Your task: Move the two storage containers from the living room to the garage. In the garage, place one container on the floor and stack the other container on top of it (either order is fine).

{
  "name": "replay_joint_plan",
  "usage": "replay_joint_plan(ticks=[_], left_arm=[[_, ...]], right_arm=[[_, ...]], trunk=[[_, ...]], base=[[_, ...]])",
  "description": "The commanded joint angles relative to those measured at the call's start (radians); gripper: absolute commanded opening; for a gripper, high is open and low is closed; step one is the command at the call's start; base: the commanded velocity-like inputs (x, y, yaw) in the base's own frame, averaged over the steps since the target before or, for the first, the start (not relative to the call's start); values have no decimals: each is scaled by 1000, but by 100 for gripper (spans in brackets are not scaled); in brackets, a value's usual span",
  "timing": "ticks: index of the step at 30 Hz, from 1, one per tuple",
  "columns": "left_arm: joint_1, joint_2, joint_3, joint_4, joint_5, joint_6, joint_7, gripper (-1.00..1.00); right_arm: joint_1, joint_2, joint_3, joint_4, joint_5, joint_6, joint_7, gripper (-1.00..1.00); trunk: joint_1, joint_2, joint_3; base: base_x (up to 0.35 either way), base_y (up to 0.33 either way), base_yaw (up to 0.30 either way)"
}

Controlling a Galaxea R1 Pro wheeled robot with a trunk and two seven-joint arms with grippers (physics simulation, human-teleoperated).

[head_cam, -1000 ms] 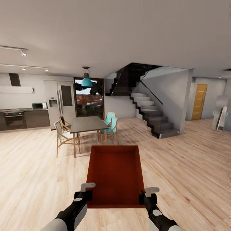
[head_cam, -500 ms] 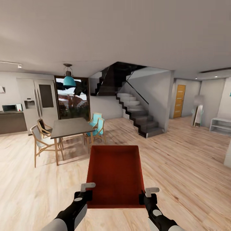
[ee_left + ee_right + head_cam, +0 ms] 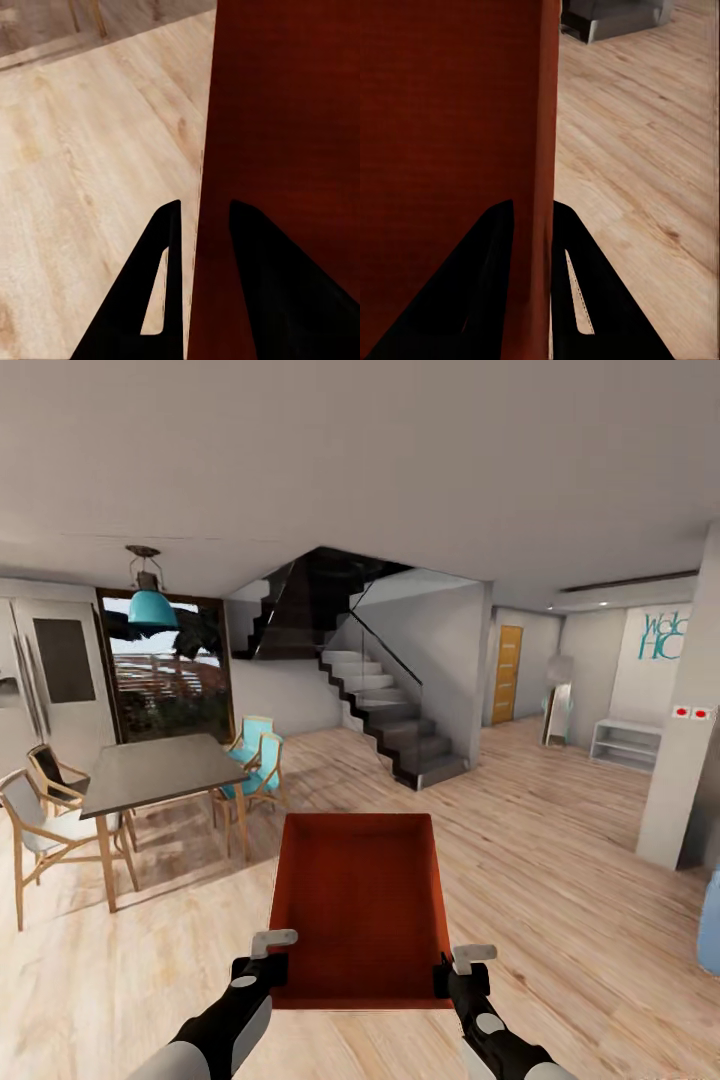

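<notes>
**Carrying the bin through the open-plan room**

Since the earlier frames the whole head view has swung: the dark grey dining table [image 3: 160,775] and the grey staircase [image 3: 395,725] now sit further toward the robot's left, and a white pillar [image 3: 685,760] has come into sight on the right. That is the camera turning with the robot; the red-orange open rectangular storage container [image 3: 360,905] sits at the same place in the view, between the two arms.

The container is held out in front of the trunk, above the light wood-plank floor [image 3: 560,880], with the table beyond it to the left. The left gripper [image 3: 199,225] pinches the container's left side wall, one finger inside and one outside; the right gripper [image 3: 534,225] pinches the right side wall likewise.

The bin looks stiff and light, being empty, with smooth walls that could slip. Holding opposite walls near the end nearest the robot leaves the far end overhanging, so a level, steady carry seems wise.
</notes>
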Motion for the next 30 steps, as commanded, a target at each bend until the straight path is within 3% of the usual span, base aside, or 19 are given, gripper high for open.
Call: replay_joint_plan(ticks=[1,14,30], left_arm=[[0,7,1,2,15,3,12,-100],[0,7,1,2,15,3,12,-100],[0,7,1,2,15,1,12,-100]], right_arm=[[-1,-3,-26,-2,-1,-11,-13,-100],[-1,-4,-26,-2,-1,-11,-13,-100],[-1,-3,-26,-2,0,-11,-13,-100]], trunk=[[1,0,0],[1,0,0],[1,0,0]], base=[[321,85,-283],[321,85,-280],[321,85,-196]])
